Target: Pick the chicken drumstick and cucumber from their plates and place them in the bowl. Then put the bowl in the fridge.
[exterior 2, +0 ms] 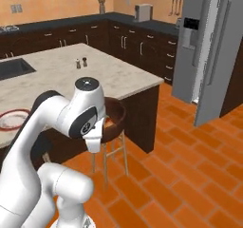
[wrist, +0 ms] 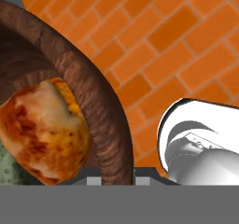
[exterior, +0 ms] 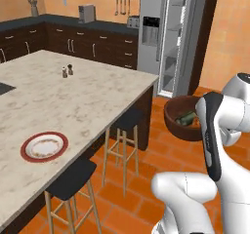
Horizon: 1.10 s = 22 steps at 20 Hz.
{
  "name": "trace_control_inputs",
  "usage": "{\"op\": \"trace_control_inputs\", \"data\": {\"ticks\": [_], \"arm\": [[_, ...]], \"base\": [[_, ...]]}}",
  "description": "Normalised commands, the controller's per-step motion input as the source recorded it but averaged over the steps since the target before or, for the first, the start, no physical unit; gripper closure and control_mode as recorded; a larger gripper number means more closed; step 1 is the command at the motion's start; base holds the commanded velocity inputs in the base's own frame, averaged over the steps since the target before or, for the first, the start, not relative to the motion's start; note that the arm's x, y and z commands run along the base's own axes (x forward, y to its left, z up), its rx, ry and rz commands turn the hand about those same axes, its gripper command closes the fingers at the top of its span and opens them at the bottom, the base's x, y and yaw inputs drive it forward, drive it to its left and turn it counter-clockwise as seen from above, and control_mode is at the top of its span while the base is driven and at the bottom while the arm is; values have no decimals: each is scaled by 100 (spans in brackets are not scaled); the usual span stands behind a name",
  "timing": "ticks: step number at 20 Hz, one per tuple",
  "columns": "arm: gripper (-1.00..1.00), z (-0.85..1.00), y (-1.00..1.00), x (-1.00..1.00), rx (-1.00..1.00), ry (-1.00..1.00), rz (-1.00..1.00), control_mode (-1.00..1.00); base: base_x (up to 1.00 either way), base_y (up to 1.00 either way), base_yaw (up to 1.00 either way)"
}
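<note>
The tool (wrist: 110, 180) is clamping the rim of the dark wooden bowl (exterior: 181, 117) and carrying it in the air above the orange tile floor, beside the table (exterior: 73, 96). The chicken drumstick (wrist: 44, 129) and the cucumber (exterior: 186, 118) are already lying inside it. The fridge (exterior: 171, 38) is standing open ahead; placing the bowl inside is what is remaining.

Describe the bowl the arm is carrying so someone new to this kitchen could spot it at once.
Start at the tall grey fridge with its door open at the end of the room, then drop to the orange tiled floor in front of it. There the bowl hangs in the air on the white arm. It is round, deep and dark reddish-brown, holding the cucumber and the chicken drumstick, unlike the flat red-rimmed plate on the island.
</note>
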Motion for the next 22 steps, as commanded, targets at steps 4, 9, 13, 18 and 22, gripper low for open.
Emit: {"op": "trace_control_inputs", "data": {"ticks": [4, 9, 13, 18, 22], "arm": [[100, 0, 0, 0, 0, 0, 0, 100], [100, 0, 0, 0, 0, 0, 0, 100], [100, 0, 0, 0, 0, 0, 0, 100], [100, 0, 0, 0, 0, 0, 0, 100], [100, 0, 0, 0, 0, 0, 0, 100]], "base": [[-100, 35, 6], [-100, 76, 2], [-100, 54, 0], [-100, 17, 0], [-100, 20, 0]]}}
